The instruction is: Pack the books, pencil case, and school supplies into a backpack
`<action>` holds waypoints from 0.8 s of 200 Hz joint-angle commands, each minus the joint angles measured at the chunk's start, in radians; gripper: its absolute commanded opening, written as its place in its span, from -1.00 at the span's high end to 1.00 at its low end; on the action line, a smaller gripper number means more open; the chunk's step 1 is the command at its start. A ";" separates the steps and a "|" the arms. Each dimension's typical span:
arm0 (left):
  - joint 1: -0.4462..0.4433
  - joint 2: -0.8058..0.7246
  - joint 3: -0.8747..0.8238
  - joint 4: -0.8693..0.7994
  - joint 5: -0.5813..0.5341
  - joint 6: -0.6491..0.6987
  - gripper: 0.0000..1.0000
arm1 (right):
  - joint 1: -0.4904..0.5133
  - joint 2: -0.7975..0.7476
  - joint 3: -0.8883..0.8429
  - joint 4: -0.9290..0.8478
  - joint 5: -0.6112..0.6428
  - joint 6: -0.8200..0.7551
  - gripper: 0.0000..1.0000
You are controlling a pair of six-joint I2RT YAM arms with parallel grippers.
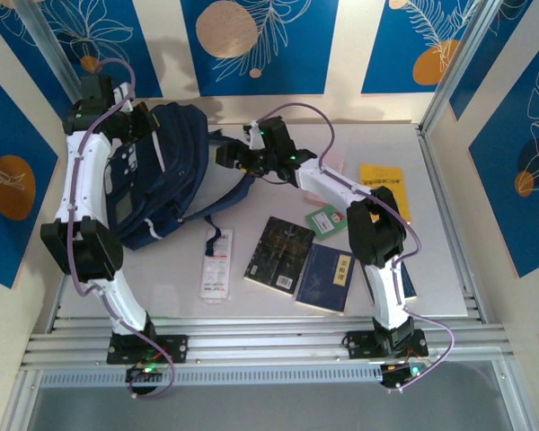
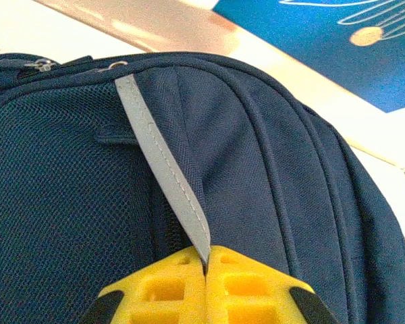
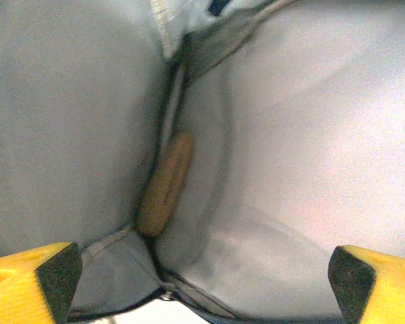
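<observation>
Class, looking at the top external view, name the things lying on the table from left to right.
backpack → white packet → black book with gold pattern → navy book with pale label → yellow book. The small green book is left out; it overlaps the navy book's span.

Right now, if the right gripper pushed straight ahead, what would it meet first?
Probably the pale grey fabric lining inside the navy backpack, near the small tan oblong block; depth is unclear.
</observation>
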 commanded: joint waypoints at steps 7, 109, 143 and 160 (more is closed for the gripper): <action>0.000 -0.010 0.009 0.046 -0.055 0.043 1.00 | 0.035 -0.164 -0.093 -0.052 0.208 -0.149 -0.78; -0.075 -0.194 -0.366 0.130 0.036 -0.110 -0.05 | 0.217 -0.553 -0.548 -0.151 0.404 -0.246 -0.99; -0.089 -0.464 -0.772 0.229 0.081 -0.191 -0.09 | 0.209 -0.532 -0.547 -0.201 0.244 -0.243 -0.99; -0.104 -0.578 -0.961 0.272 0.106 -0.232 -0.15 | 0.219 -0.453 -0.480 -0.270 0.134 -0.186 -0.87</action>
